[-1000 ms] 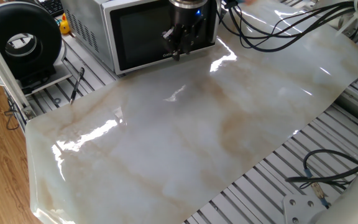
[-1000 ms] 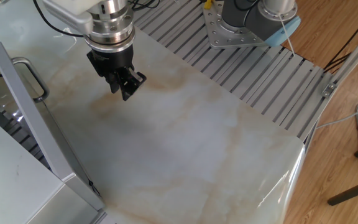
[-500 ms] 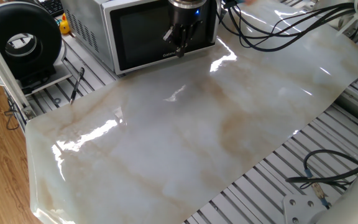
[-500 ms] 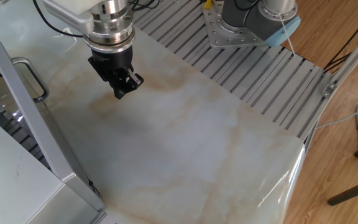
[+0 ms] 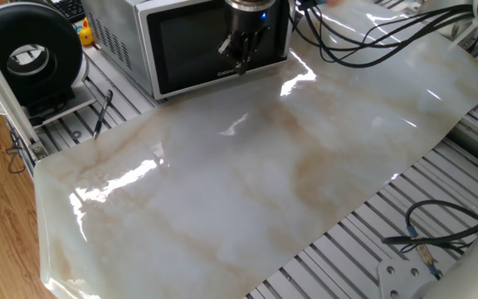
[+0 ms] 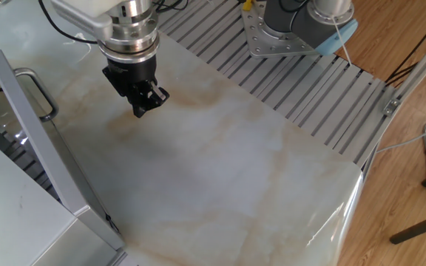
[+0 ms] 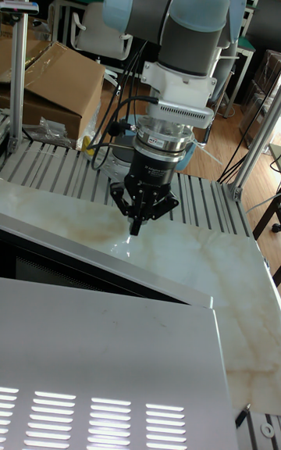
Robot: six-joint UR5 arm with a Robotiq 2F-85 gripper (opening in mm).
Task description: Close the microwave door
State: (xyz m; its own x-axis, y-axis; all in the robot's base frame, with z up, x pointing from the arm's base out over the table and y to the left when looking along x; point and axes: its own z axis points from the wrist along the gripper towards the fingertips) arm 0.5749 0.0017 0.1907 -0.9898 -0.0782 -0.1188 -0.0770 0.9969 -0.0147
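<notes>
The arm (image 7: pixel 183 20) points straight down, gripper (image 7: pixel 136 225) jaws pressed together (nothing held).

Two high cameras face across the table (image 5: pixel 247 191); the tall view looks over the microwave (image 7: pixel 109 372).

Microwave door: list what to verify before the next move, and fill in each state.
1. Door closed: the microwave door stands angled out from the microwave. Not ok.
2. Gripper ready to push: the gripper has its fingers together and holds nothing. Ok.
3. Gripper touching the door: marble table shows between them in the other fixed view. Not ok.
4. Gripper height against the door panel: cannot tell.
5. Cables out of the door's way: they lie off to the side of the microwave. Ok.
</notes>
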